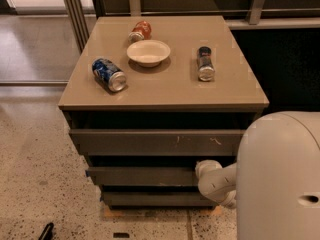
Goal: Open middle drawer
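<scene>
The middle drawer (142, 176) is the plain grey-brown front between the larger scratched top front (155, 142) and the narrow bottom front (155, 199). A dark gap shows above it. My gripper (202, 168) is at the end of the white arm (217, 184), right against the right end of the middle drawer's front. The arm reaches in from my white body at the lower right, which hides that end of the drawer.
On the cabinet top (165, 91) lie a blue can (109, 74), a red can (141, 30), a white bowl (148, 52) and a dark can (205, 63). My white body (280, 179) fills the lower right. A speckled floor (35, 184) lies at the left.
</scene>
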### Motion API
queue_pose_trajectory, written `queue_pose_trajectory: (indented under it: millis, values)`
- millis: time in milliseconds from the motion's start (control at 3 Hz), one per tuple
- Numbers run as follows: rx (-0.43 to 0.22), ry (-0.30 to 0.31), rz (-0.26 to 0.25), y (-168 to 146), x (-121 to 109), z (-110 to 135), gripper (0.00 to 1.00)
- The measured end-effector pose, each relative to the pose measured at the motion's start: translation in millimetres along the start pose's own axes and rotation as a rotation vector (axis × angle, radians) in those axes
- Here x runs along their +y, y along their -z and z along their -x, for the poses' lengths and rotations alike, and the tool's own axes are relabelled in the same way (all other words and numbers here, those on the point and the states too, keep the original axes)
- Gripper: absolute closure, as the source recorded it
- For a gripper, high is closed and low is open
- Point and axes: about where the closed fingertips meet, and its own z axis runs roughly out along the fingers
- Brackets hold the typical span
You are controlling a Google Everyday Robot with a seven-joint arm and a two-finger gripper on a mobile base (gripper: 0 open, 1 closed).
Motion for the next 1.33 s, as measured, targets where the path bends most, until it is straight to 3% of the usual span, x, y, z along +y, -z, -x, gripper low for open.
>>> queue_pose_trajectory:
  millis: [333, 667, 1000, 1333]
  values:
    - [0.044, -0.005, -0.001, 2, -5, -6, 1.0]
    - [0.044, -0.005, -0.001, 4, -5, -3, 1.0]
    - [0.086, -0.007, 0.032, 16, -4, -13, 1.0]
    - [0.12, 0.001, 0.11, 40, 3, -24, 1.0]
